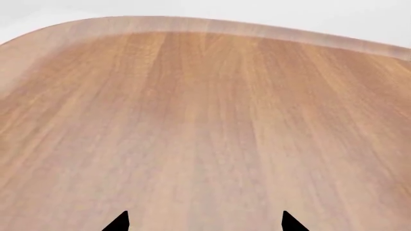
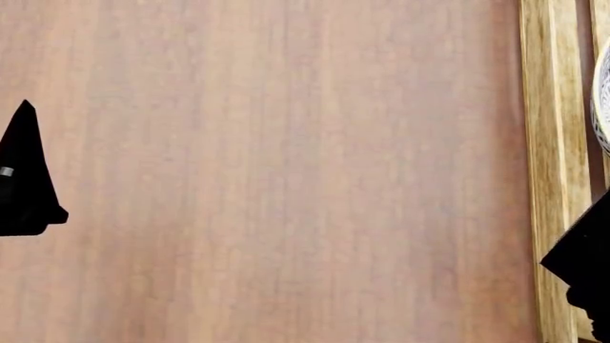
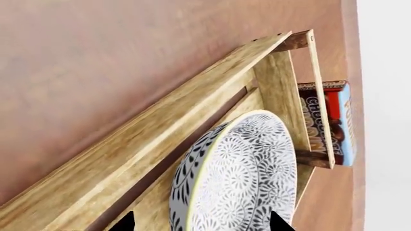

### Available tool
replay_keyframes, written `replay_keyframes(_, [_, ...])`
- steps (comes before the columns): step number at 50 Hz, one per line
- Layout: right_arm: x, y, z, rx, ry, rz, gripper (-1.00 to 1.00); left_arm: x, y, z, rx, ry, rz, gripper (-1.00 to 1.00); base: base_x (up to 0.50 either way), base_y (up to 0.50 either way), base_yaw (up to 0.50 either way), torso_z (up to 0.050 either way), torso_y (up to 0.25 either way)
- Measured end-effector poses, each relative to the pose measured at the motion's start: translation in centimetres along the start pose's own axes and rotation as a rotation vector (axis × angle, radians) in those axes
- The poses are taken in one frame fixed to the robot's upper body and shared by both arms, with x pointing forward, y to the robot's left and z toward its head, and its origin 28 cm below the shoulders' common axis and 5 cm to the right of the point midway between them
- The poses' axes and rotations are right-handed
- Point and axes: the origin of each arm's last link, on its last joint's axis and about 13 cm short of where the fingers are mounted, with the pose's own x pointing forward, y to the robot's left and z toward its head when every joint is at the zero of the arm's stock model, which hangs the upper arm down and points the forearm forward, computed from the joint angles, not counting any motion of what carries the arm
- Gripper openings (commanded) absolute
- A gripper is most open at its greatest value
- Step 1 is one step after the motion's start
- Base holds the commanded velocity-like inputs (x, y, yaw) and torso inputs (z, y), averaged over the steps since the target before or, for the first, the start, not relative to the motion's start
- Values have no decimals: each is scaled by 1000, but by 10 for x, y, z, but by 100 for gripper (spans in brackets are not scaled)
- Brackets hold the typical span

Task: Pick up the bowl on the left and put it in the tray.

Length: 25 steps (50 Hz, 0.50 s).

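Observation:
The bowl (image 3: pixel 241 173), white with a dense grey-blue floral pattern, lies inside the tray (image 3: pixel 160 130), a light-wood slatted crate, near its end bar. In the head view only a sliver of the bowl (image 2: pixel 603 93) shows at the right edge, past the tray's long rail (image 2: pixel 548 143). My right gripper (image 3: pixel 200 222) is open just above the bowl, its dark fingertips spread on either side of the bowl's rim. My left gripper (image 1: pixel 204 221) is open over bare tabletop with nothing between its fingers. It shows as a dark shape (image 2: pixel 24 179) at the left in the head view.
A chocolate pudding box (image 3: pixel 327 120) lies on the table just outside the tray's end bar. The wooden table's rounded edge (image 1: pixel 205 26) is in front of the left gripper, and the table's side edge (image 3: pixel 350 57) runs beyond the box.

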Motion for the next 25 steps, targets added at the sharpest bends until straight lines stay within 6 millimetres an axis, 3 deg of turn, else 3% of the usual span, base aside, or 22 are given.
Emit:
replay_keyframes(16, [-26,-29,16,-10,-67,74,100,-1,-1,3,0,-9,-4,100,0,0,0,0,0])
replay_keyframes(25, [-41,-48,25,-23,-114,22,100,-1,-2,6,1,-14,-6,100,0,0,0,0,0])
